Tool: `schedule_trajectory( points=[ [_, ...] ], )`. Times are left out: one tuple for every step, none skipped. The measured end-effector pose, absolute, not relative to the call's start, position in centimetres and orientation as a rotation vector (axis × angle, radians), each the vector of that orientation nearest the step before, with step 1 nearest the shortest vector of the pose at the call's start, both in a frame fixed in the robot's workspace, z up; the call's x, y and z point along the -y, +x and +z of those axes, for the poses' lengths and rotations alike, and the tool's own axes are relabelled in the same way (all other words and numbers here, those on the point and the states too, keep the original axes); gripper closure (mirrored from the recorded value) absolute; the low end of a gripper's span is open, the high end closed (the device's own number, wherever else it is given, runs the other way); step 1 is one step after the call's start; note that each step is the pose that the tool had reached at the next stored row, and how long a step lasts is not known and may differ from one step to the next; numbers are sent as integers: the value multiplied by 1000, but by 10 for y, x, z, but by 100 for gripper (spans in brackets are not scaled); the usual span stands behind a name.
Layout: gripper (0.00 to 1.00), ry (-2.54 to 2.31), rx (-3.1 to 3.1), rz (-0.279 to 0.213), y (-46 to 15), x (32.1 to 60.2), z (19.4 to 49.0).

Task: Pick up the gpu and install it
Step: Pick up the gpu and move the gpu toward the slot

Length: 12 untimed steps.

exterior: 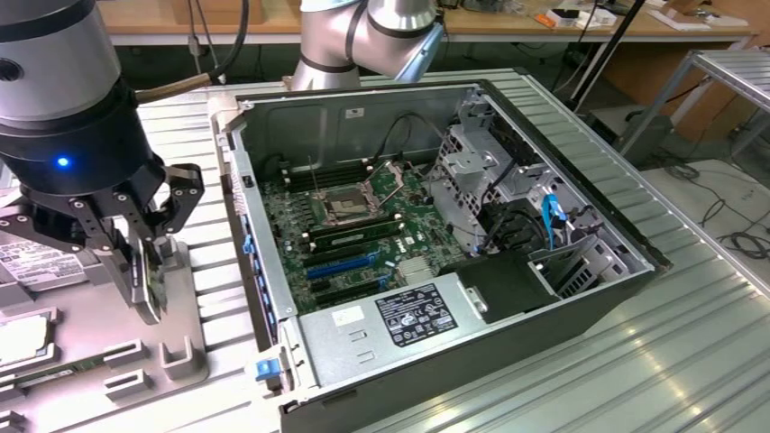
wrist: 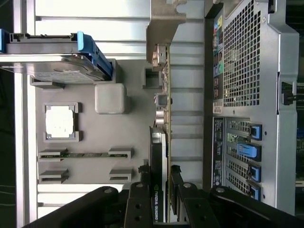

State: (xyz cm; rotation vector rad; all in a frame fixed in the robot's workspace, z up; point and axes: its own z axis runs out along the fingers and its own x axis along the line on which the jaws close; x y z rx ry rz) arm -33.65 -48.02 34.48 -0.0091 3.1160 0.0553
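My pincer points straight down near the table's edge at the exterior view's left, its fingers closed on the gpu, gripped edge-on between them; my wrist stands upright above.

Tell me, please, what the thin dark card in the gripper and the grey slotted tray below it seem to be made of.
Thin dark card: likely fibreglass circuit board, greenish edge carrying small parts; its bracket: bent silvery sheet metal, dull sheen. Grey slotted tray: probably matte plastic, no glint.

1 gpu, 1 PC case, 1 HDD, 1 CPU, 1 loose RAM stick, 1 gripper.
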Motion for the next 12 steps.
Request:
schedule_trajectory(
  points=[
    [73,-9,-3116,55,-336,480,345],
    [73,-9,-3116,55,-336,480,345],
    [73,-9,-3116,55,-336,480,345],
    [73,-9,-3116,55,-336,480,345],
    [73,-9,-3116,55,-337,480,346],
    [73,-9,-3116,55,-336,480,346],
    [73,-9,-3116,55,-336,480,347],
    [73,-9,-3116,55,-336,480,348],
    [73,-9,-3116,55,-336,480,350],
    [73,-9,-3116,55,-336,480,351],
    [73,-9,-3116,55,-336,480,352],
    [73,-9,-3116,55,-337,480,354]
  ],
)
